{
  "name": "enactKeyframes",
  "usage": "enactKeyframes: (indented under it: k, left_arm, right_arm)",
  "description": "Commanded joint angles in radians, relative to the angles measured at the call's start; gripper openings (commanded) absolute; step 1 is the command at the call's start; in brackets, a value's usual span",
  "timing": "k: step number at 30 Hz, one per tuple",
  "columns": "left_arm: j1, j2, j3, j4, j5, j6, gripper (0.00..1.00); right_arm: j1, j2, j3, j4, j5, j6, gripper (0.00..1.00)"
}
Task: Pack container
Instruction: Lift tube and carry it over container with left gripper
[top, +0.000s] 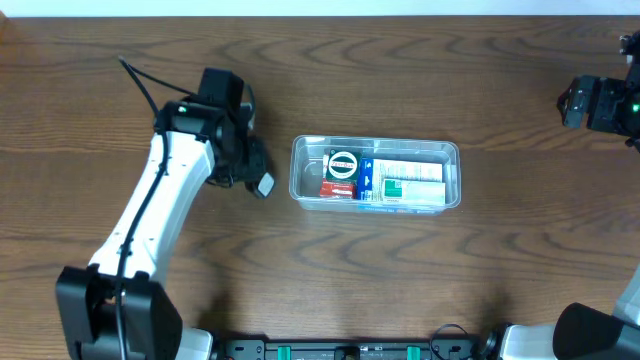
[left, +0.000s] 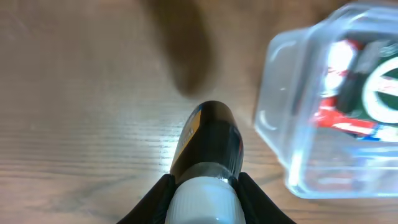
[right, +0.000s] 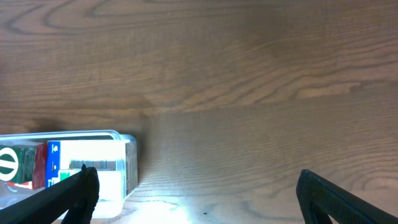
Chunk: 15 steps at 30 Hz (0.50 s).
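While the left gripper (left: 205, 202) is clamped on a small black tube (left: 208, 140), its two dark fingers (left: 155, 200) press the white cap end from either side. The tube's black body, with a yellowish patch on one flank, juts straight ahead of the fingers and down toward the wooden table (top: 450, 280). Just ahead of that hand and off to its right sits the container (left: 280, 112), near the tube but not touching it, with one rounded corner turned toward the fingers. From overhead the container (top: 375, 141) stands upright with its mouth open to the ceiling. Its long axis runs straight away from the left gripper (top: 255, 178), so one short end faces that hand and the other points toward the far arm. Inside, nearest the left hand, lies a square green box with a white ring on it with a red packet (top: 337, 189) beside it. Farther along is a white-and-blue box (top: 405, 180) that fills the end away from the hand. The right gripper (right: 198, 180) is spread wide with nothing between its fingers (right: 74, 194). It hovers over bare wood well apart from the container (right: 127, 155), whose short end shows just past its left-hand finger.
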Motion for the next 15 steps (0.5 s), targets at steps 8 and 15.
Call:
enactKeyframes:
  k: [8,15]
  left_arm:
    - [-0.021,-0.107,0.186,-0.035,0.014,-0.142,0.30]
    - [-0.140,-0.112,0.187,0.033,-0.016,-0.231,0.30]
  right_arm:
    - [-0.007,0.005,0.003,-0.001,-0.001,0.014,0.99]
    - [-0.007,0.004,0.003,-0.001,-0.001,0.014,0.99]
